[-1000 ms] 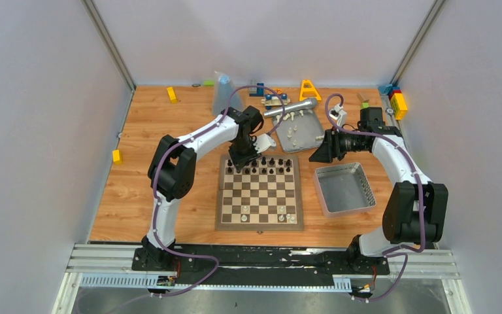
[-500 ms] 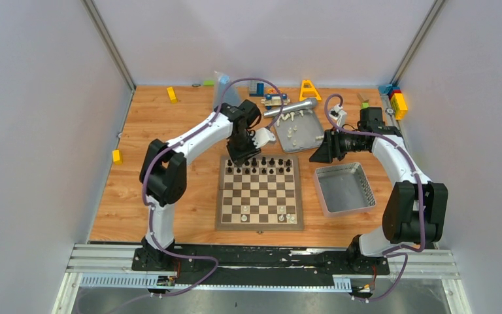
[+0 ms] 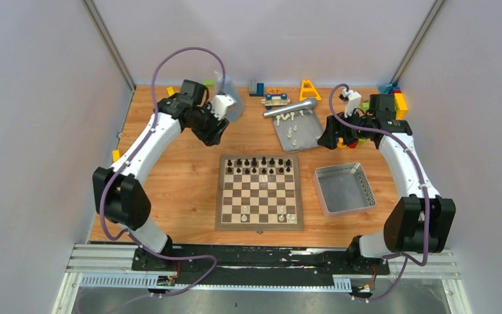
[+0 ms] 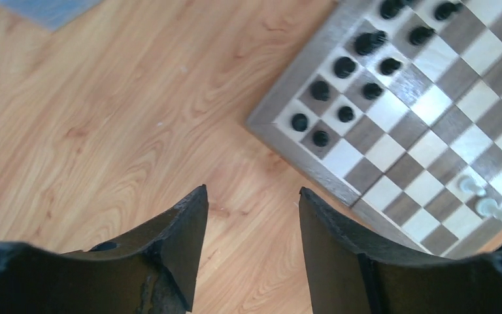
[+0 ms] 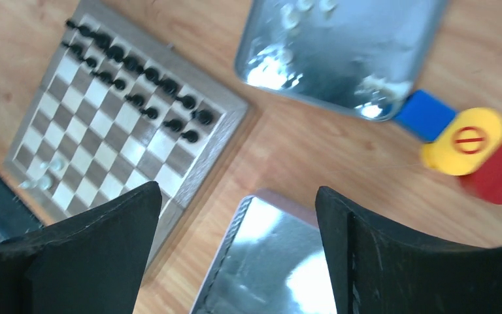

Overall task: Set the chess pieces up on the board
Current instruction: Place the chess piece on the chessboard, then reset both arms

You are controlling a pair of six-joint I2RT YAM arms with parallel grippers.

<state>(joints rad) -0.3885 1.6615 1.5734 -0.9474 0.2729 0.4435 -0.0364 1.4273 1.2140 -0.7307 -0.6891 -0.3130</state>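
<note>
Two full rows of black chess pieces [image 3: 259, 165] stand along the far edge of the board [image 3: 259, 196], which lies mid-table between the arms. A few cream ones sit on its near rows, and more wait on the flat grey tray [image 3: 306, 133] just beyond, probably the supply for the white side. The left gripper [image 4: 251, 194] hangs over bare wood off the board's far-left corner, fingers partly apart and empty. The right gripper [image 5: 235, 190] hovers between that tray and a deeper tray [image 3: 344, 190], spread wide and holding nothing, seemingly drawing back. The wooden tabletop [image 3: 170, 176] carries toy blocks [image 3: 399, 101] along its far edge, and pale walls [image 3: 52, 131] enclose it.
</note>
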